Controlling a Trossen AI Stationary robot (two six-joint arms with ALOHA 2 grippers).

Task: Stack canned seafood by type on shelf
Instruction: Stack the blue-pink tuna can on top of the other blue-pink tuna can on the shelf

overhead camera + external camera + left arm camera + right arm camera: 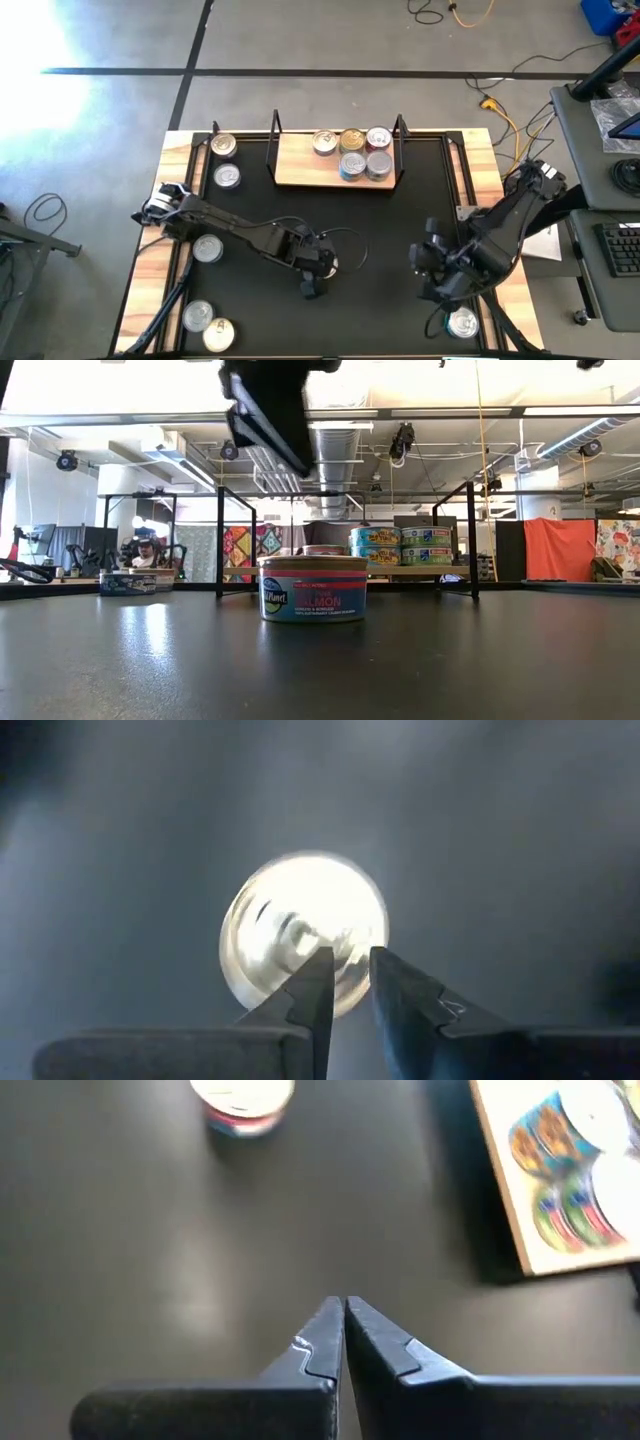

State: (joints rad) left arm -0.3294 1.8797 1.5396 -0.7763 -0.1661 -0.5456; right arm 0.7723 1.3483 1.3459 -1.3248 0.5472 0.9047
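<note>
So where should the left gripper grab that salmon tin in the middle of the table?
Across the round side wall, coming straight down from above. The salmon tin stands upright, short and lid up, with bare table around it, directly below the left gripper.

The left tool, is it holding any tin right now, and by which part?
Nothing is held. The left tool hangs above a silver-lidded salmon tin, fingers nearly together with a small gap. The right tool is shut and empty.
</note>
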